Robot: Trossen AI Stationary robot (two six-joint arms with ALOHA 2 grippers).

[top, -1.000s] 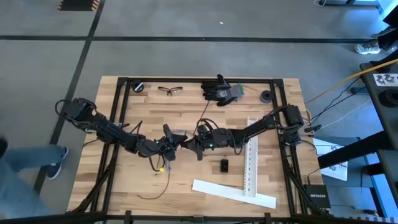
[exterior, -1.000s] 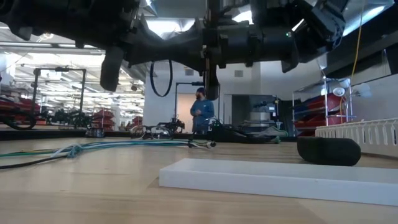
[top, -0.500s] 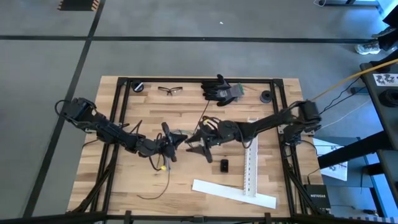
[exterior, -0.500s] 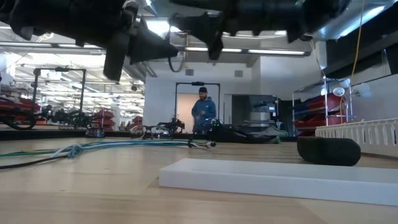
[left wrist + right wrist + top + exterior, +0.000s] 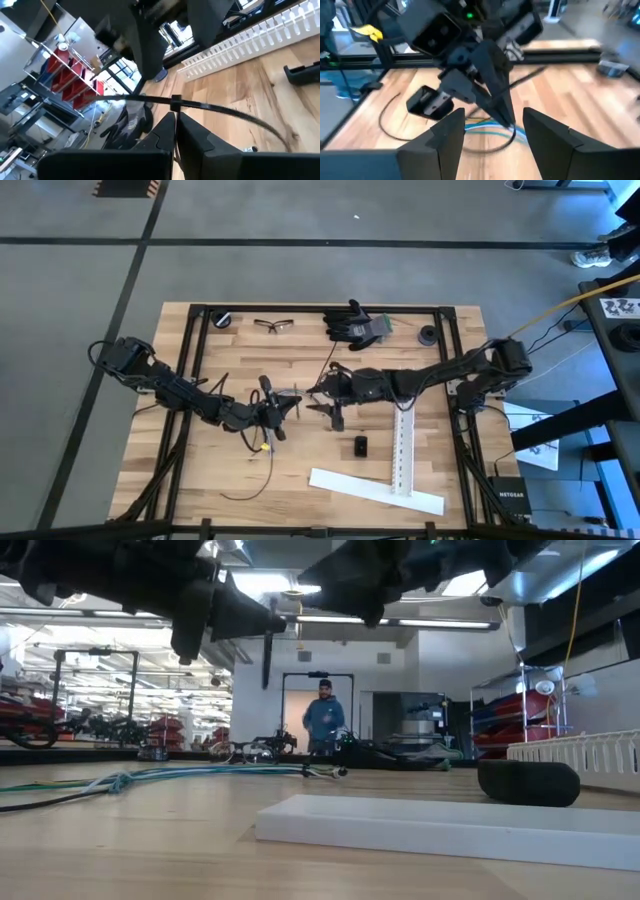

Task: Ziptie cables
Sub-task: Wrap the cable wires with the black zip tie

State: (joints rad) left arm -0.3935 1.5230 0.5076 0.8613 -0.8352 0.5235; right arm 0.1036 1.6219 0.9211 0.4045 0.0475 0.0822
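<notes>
Nearest the table's [image 5: 240,355] front edge lies a flat white strip [image 5: 440,830]. Just behind it is a small black block [image 5: 528,782], beside a white perforated strip [image 5: 405,435] that runs away across the wood. Off to the left a thin black cable curves on the boards.

Farther in, the cables [image 5: 200,773], pale blue and greenish, lie limp on the table under the two arms. Above them the left hand [image 5: 176,117] has its fingers pressed together on a thin black held ziptie [image 5: 210,107], which crosses its fingertips and arcs away. The right hand [image 5: 492,115] faces it close by, fingers moderately apart with nothing between them.

At the far edge rest a pair of black gloves [image 5: 355,325] and safety glasses [image 5: 273,325]. Beyond the table, a person [image 5: 324,720] stands in the room.
</notes>
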